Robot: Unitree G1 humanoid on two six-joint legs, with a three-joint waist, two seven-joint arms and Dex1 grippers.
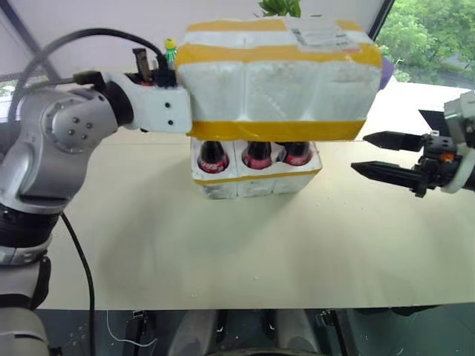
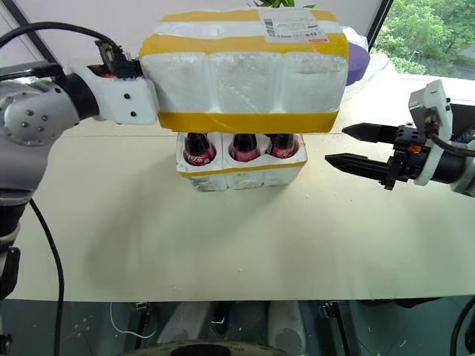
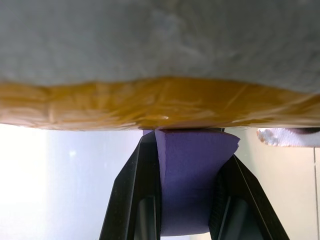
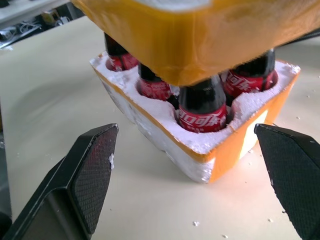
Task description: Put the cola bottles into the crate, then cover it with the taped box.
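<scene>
The left end effector [image 1: 159, 74] grips the box [image 1: 274, 81], suspended over the bottles [image 1: 257, 154] in the crate [image 1: 256, 178]. The right end effector [image 1: 378, 154] is released, beside the crate.

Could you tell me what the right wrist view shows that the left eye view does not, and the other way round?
Right wrist view alone: the crate's top face, with bottles in the back wells too. Left eye view alone: the left arm at the box's end, the right gripper open beside the crate, and the box's shipping label. Both: the box above the bottles, not yet seated on the crate.
</scene>
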